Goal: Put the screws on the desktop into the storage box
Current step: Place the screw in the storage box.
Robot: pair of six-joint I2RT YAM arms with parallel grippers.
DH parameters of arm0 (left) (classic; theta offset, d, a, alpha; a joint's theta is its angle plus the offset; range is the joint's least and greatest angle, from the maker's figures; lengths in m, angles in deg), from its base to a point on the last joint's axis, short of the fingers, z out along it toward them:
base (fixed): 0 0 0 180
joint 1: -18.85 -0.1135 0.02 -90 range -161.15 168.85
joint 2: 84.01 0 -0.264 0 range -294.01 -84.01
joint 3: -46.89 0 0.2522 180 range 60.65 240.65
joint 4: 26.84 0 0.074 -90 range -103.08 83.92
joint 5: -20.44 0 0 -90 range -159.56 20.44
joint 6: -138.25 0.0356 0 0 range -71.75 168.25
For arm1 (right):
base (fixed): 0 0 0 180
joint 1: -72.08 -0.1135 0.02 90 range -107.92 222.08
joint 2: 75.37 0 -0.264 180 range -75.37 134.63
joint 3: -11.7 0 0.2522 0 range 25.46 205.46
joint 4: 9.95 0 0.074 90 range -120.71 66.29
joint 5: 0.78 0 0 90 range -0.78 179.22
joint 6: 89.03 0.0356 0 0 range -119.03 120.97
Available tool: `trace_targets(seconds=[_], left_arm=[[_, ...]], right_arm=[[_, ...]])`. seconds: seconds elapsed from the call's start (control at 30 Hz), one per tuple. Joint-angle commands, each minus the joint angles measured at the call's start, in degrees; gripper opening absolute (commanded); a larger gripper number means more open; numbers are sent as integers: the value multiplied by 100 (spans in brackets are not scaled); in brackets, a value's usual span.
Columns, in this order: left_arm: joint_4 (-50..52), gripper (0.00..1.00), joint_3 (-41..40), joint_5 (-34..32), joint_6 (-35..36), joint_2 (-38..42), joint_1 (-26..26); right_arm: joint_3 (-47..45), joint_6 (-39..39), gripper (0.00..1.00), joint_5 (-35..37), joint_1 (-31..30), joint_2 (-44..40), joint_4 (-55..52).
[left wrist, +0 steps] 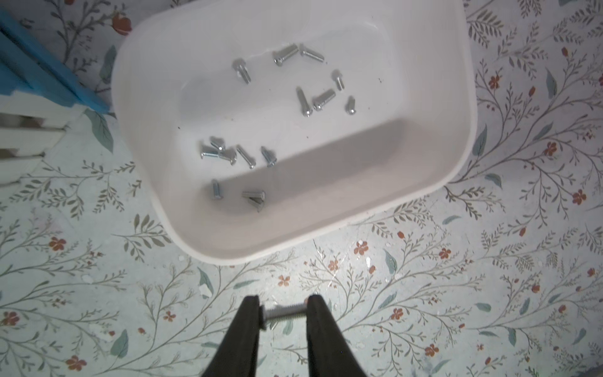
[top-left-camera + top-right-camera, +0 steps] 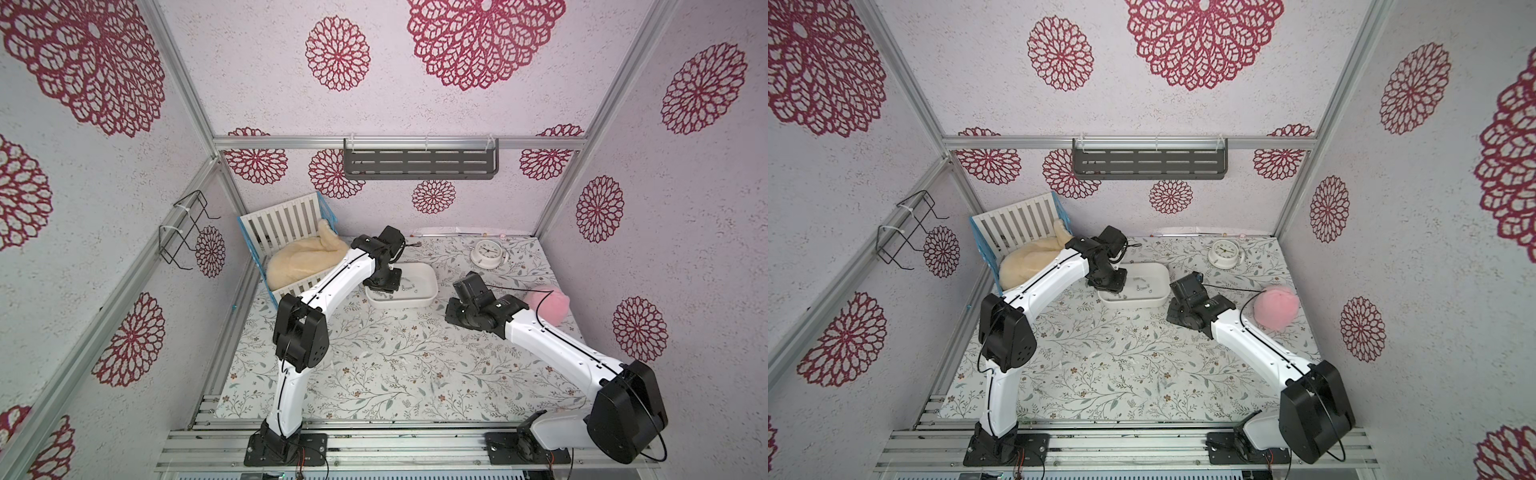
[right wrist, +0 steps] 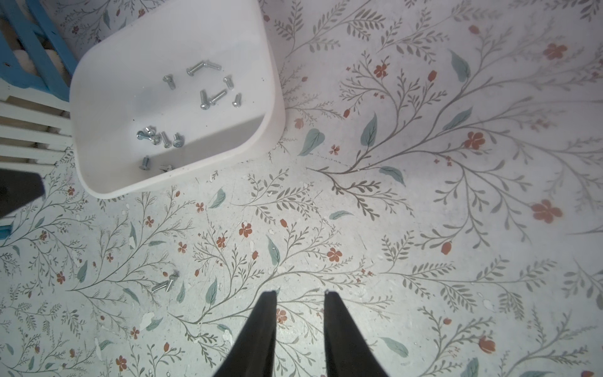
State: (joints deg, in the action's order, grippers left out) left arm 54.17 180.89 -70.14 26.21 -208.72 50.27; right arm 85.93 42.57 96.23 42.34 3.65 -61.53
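No writing, label or brand here is readable. The small white clock (image 2: 487, 252), at about one o'clock on the desktop (image 2: 415, 374), shows a dial with numerals too small to read.

Pale walls (image 2: 395, 112) — crimson rosettes (image 2: 337, 53)

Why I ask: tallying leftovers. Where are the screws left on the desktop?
In the right wrist view, two screws lie together on the desktop, outside the storage box and off to one side of the right gripper.
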Motion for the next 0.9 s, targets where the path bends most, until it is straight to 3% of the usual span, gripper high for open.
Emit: trace_targets(seconds=[0.0,0.27,0.87], left_arm=[[354,27,687,-19,157,-479,-147],[606,28,1796,-54,123,-1465,-303],[606,30,1873,176,105,-2262,-365]], right_arm=[[53,6,29,53,48,-172,-5],[-8,-3,29,64,91,-263,-29],[-188,8,29,-55,111,-240,111]])
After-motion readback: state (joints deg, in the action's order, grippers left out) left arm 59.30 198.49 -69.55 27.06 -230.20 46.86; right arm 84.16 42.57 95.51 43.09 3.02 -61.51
